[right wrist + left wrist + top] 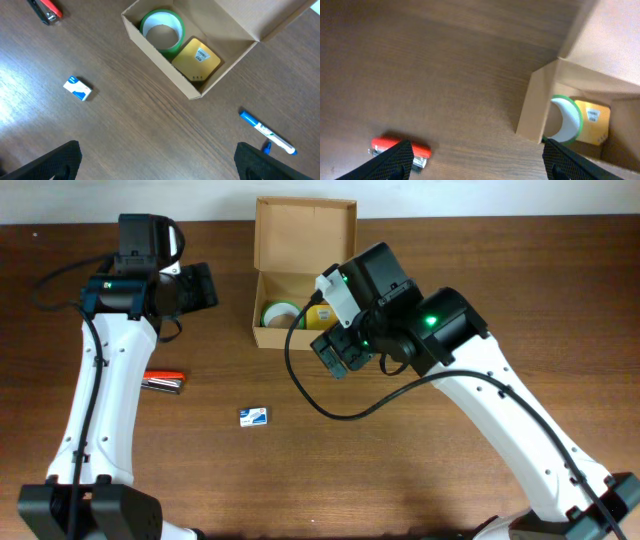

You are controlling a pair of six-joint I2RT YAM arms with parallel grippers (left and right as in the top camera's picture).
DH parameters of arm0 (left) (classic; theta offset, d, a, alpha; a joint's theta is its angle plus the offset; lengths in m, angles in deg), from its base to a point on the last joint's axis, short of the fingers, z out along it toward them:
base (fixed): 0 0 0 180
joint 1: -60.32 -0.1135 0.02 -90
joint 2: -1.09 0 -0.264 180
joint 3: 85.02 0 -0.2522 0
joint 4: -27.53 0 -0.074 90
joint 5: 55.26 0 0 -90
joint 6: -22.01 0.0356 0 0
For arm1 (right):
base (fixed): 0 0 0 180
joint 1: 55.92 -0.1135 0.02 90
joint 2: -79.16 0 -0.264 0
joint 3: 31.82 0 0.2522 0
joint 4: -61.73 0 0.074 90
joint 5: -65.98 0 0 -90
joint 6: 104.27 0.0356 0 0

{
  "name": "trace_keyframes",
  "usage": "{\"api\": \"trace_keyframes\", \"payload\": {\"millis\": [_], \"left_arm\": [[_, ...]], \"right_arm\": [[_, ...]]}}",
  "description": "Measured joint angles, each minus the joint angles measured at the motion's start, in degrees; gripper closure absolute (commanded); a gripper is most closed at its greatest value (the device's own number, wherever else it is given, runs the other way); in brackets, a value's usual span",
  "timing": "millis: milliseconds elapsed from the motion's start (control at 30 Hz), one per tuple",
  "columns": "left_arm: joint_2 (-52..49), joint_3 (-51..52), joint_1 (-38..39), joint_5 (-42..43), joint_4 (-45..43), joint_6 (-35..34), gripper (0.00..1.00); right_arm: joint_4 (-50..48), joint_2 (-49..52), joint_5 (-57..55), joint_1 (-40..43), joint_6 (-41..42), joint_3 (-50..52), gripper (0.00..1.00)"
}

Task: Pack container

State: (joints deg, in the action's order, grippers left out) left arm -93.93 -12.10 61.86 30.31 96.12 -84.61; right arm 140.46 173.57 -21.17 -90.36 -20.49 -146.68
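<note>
The container (270, 338) is a tan cardboard box at the back middle of the table, with its flap lid (305, 228) standing open. Inside it lie a green tape roll (277, 313) and a yellow cube (320, 317). My right gripper (338, 358) hovers above the box's front right corner. In the right wrist view this gripper (157, 152) is open and holds nothing, and the container (160, 56), tape roll (149, 20) and cube (196, 59) lie below it. My left gripper (203, 286) is left of the box. It is open and holds nothing (477, 150).
A red-handled tool (163, 382) lies at the left, also in the left wrist view (422, 149). A small white and blue packet (254, 416) sits on the wood in front of the box. A blue and white pen (267, 132) lies to the right of the box.
</note>
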Motion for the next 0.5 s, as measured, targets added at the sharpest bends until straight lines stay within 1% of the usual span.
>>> {"api": "trace_keyframes", "payload": {"millis": [233, 333, 367, 400, 500], "left_arm": [[0.00, 0.00, 0.00, -5.29, 6.80, -16.61, 0.18], [0.00, 0.00, 0.00, -7.37, 9.35, -22.32, 0.17], [0.00, 0.00, 0.00, -7.89, 9.97, -24.04, 0.07], [0.00, 0.00, 0.00, -8.20, 10.80, -25.07, 0.01], [0.00, 0.00, 0.00, -8.74, 13.35, -29.53, 0.00]], "right_arm": [[2.99, -0.50, 0.00, 0.00, 0.48, -0.02, 0.01], [4.42, -0.50, -0.02, 0.00, 1.11, -0.02, 0.01], [4.79, -0.50, 0.00, 0.00, 1.42, -0.02, 0.01], [5.42, -0.52, 0.00, 0.00, 1.64, -0.02, 0.01], [7.21, -0.57, 0.11, 0.00, 2.16, -0.02, 0.01]]}}
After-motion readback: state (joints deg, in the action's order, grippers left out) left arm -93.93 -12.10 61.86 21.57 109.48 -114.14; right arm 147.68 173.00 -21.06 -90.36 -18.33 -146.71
